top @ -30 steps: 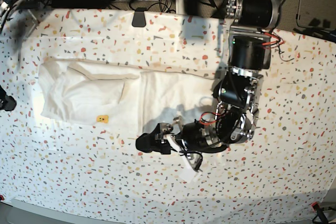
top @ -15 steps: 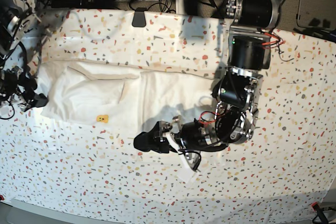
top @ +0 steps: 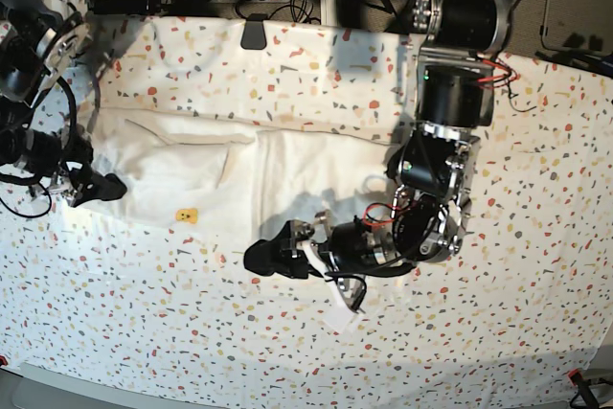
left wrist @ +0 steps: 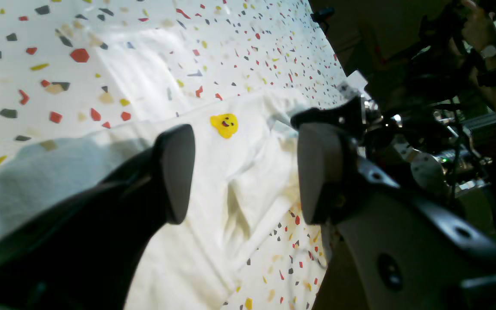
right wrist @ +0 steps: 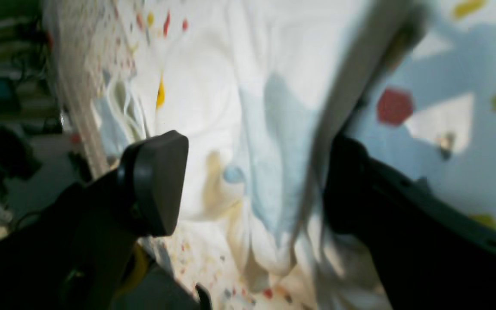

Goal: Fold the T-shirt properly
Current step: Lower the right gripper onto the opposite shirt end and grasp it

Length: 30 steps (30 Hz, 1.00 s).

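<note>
While the large white cotton T-shirt (top: 206, 174) lies partly folded, plain side up, across the middle-left of the white terrazzo-speckled tabletop (top: 498, 332), only the right gripper sits fairly low over it. Small yellow mark (top: 188, 216) shows near its front hem. Left gripper (top: 271, 258), black-fingered, jaws part open, nothing between them, just at the shirt's near edge. Right gripper (top: 96, 189) at the shirt's far-left end, jaws apart too; wrist view blurred, so contact with the cloth is uncertain.
</note>
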Available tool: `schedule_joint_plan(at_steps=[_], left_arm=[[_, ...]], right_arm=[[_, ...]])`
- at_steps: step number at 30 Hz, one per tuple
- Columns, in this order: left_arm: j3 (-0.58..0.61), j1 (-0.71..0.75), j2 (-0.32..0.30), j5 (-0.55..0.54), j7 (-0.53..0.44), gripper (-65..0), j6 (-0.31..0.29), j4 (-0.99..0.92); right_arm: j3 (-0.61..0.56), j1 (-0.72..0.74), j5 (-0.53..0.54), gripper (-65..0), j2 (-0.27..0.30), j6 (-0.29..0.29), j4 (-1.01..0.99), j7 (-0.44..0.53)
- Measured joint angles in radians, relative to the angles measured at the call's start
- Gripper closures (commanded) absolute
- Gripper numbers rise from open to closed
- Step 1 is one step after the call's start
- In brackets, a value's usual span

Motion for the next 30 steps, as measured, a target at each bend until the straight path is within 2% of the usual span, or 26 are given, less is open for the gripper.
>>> schedule_joint_plan(at_steps=[2, 6, 10, 15, 18, 20, 23, 27, 30], left_arm=[[0.000, 0.000, 0.000, 0.000, 0.000, -36.8, 0.000, 0.000], [0.000, 0.000, 0.000, 0.006, 0.000, -36.8, 0.000, 0.000], [0.000, 0.000, 0.000, 0.082, 0.000, -36.8, 0.000, 0.000], [0.000, 0.000, 0.000, 0.241, 0.008, -36.7, -0.003, 0.000], [0.000, 0.001, -0.004, 0.259, 0.110, -34.2, -0.034, 0.000], [0.000, 0.000, -0.005, 0.236, 0.105, -32.0, -0.039, 0.000], [0.000, -0.002, -0.012, 0.238, 0.103, -31.9, -0.050, 0.016], [0.001, -0.002, -0.043, 0.237, 0.104, -31.9, -0.052, 0.064], [0.001, -0.002, -0.081, 0.237, 0.104, -31.9, -0.052, 0.098]], right_arm=[[0.000, -0.011, 0.032, -47.7, 0.012, 0.000, -0.001, -0.042], [-0.002, -0.038, 0.098, -47.7, 0.041, 0.000, -0.001, -0.042], [-0.002, -0.075, 0.175, -47.7, 0.072, 0.000, -0.005, -0.037], [-0.002, -0.085, 0.168, -47.6, 0.065, 0.000, -0.005, -0.021], [-0.024, -0.084, 0.131, -47.6, 0.064, 0.000, -0.004, 0.025], [-0.077, -0.079, 0.109, -47.6, 0.069, 0.001, 0.001, 0.024], [-0.202, -0.074, 0.113, -47.6, 0.082, 0.009, 0.008, 0.028], [-0.370, -0.069, 0.171, -47.6, 0.088, 0.008, 0.009, 0.048], [-0.437, -0.068, 0.211, -47.6, 0.092, 0.011, 0.011, 0.056]])
